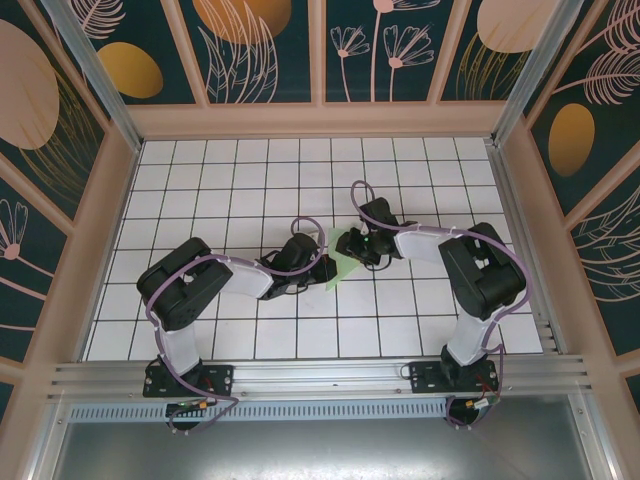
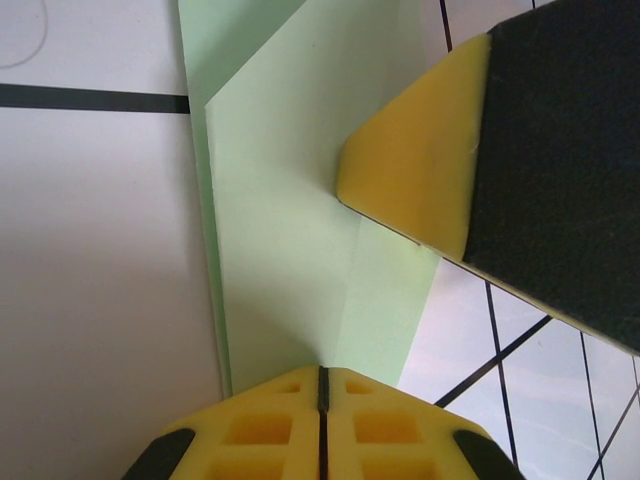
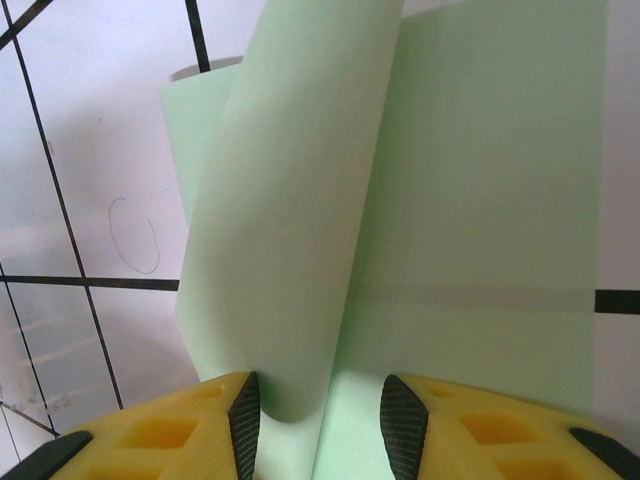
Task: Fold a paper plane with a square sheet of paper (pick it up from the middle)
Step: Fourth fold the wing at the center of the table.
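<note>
White gridded tiles with dark lines are covering the counter (image 1: 200, 200), and panels (image 1: 260, 50) painted with leaves and flowers on dark teal are walling it in on three sides. Both arms are reaching inward from the near edge and meeting near the middle of the grid. The square sheet of paper (image 1: 336, 266) is lying between them there, pale mint green and already partly folded.

The left fingers (image 2: 260, 425) are sitting closed, their yellow tips pressing together with no gap along the seam. The sheet (image 2: 290, 230) is running on beneath that seam, so they are over the paper, not pinching it. A crease is climbing away from the tips across the sheet, and a second layer of green is peeking out along the left edge beneath the top one. One of the right fingers (image 2: 420, 170), yellow with a black pad, is coming in from the upper right and overlapping the paper's far side; whether it is touching the sheet I cannot tell.

Seen from the right wrist, the right fingers (image 3: 170, 435) are standing apart and gripping nothing. A flap of the sheet (image 3: 280, 250) is curling upward between the two black pads. It is sitting close against the left-hand pad and clear of the other, while the rest of the paper is lying flat on the tiles beneath.
</note>
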Motion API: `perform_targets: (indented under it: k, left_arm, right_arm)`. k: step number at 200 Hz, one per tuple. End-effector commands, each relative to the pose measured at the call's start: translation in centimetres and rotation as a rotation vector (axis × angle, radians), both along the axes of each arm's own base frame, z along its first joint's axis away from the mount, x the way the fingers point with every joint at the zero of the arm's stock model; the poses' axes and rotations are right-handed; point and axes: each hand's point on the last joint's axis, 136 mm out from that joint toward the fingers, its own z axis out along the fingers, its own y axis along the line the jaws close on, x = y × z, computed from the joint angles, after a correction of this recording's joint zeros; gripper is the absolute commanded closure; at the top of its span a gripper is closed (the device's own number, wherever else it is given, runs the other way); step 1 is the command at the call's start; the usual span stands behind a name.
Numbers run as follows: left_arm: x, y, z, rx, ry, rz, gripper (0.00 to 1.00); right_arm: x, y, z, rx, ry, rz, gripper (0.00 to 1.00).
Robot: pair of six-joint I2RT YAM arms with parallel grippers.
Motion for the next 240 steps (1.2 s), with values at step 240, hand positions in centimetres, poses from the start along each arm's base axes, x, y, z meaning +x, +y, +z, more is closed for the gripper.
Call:
perform_targets:
  k: [240]
  left_arm:
    - [-3.7, 3.9, -5.9, 0.196, 0.177, -0.007, 1.00]
  right_arm:
    - [-1.2, -0.1, 1.5, -0.069, 0.026, 0.074, 0.57]
